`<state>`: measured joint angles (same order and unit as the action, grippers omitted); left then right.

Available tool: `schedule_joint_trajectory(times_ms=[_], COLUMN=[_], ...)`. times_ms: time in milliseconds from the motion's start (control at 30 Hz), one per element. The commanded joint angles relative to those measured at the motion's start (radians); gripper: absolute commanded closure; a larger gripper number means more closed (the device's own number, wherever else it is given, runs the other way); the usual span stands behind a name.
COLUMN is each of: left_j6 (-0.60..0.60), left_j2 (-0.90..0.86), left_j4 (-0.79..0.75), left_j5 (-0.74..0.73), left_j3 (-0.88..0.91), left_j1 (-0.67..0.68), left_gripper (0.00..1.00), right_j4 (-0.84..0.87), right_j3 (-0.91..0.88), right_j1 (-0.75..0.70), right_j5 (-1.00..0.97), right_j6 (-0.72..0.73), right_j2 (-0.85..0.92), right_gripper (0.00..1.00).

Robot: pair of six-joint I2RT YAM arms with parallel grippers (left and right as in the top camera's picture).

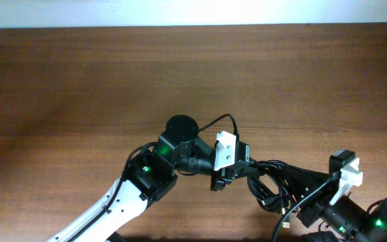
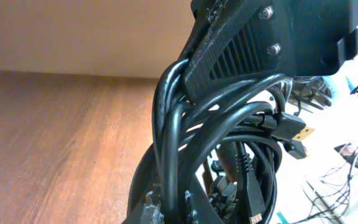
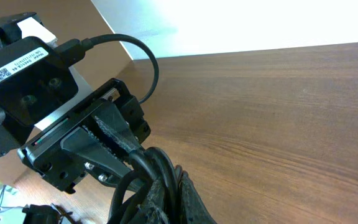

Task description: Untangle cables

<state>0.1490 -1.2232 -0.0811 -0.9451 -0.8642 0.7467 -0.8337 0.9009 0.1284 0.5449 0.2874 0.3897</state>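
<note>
The cables (image 1: 269, 187) are a coiled bundle of thin black cords at the table's front, right of centre, held between both grippers. My left gripper (image 1: 242, 168) is shut on several strands at the bundle's left side; in the left wrist view the cords (image 2: 185, 137) run up between its jaws (image 2: 238, 211). My right gripper (image 1: 288, 169) is shut on the same bundle close beside it, and the cords (image 3: 148, 165) pass between its jaws (image 3: 166, 199). Each wrist view shows the other gripper clamped on the cords. A gold-tipped plug (image 2: 300, 132) sticks out of the loops.
The brown wooden table (image 1: 113, 81) stretches wide to the back and left. A pale wall edge (image 1: 193, 12) runs along the far side. Beyond the table's front edge lies a pale floor with loose wires (image 2: 347, 174).
</note>
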Motion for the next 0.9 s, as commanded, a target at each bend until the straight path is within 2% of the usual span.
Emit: schedule_joint_trajectory(times_ms=[0, 167, 267, 300, 333, 367, 467, 500, 567, 733, 833, 867], left_j6=[-0.007, -0.006, -0.006, -0.006, 0.002, 0.002, 0.025, 0.025, 0.024, -0.089, -0.106, -0.137], left_j2=[0.021, 0.021, 0.021, 0.021, 0.021, 0.021, 0.021, 0.021, 0.021, 0.021, 0.021, 0.021], left_j4=[0.019, 0.199, 0.203, 0.203, 0.203, 0.203, 0.197, 0.187, 0.189, 0.199, 0.199, 0.199], left_j5=[-0.196, -0.226, -0.268, -0.266, -0.253, -0.212, -0.100, -0.070, 0.039, 0.475, 0.592, 0.618], left_j3=[-0.006, -0.006, -0.006, -0.006, -0.006, -0.006, -0.006, -0.006, -0.006, -0.006, -0.006, -0.006], left_j1=[0.039, 0.039, 0.039, 0.039, 0.039, 0.039, 0.038, 0.038, 0.038, 0.038, 0.038, 0.038], left_gripper=[1.00, 1.00, 1.00, 1.00, 1.00, 1.00, 1.00, 1.00, 1.00, 1.00, 1.00, 1.00], right_j4=[0.017, 0.045, 0.049, 0.045, 0.035, 0.025, -0.041, -0.063, -0.090, -0.094, -0.094, -0.094], right_j3=[0.001, 0.001, 0.001, 0.001, 0.001, 0.001, 0.001, 0.001, 0.001, 0.001, 0.001, 0.001], right_j1=[-0.011, -0.011, -0.011, -0.011, -0.011, -0.011, -0.011, -0.011, -0.011, -0.011, -0.011, -0.011], right_j5=[-0.187, -0.270, -0.270, -0.269, -0.268, -0.261, -0.155, -0.128, -0.072, 0.031, 0.027, 0.027], right_j6=[-0.003, -0.003, -0.003, -0.003, -0.003, -0.003, -0.003, -0.003, -0.002, -0.002, 0.013, 0.074], right_j2=[0.013, 0.013, 0.013, 0.013, 0.013, 0.012, 0.012, 0.012, 0.012, 0.012, 0.012, 0.012], right_gripper=[0.96, 0.96, 0.96, 0.88, 0.66, 0.59, 0.21, 0.13, 0.03, 0.00, 0.00, 0.00])
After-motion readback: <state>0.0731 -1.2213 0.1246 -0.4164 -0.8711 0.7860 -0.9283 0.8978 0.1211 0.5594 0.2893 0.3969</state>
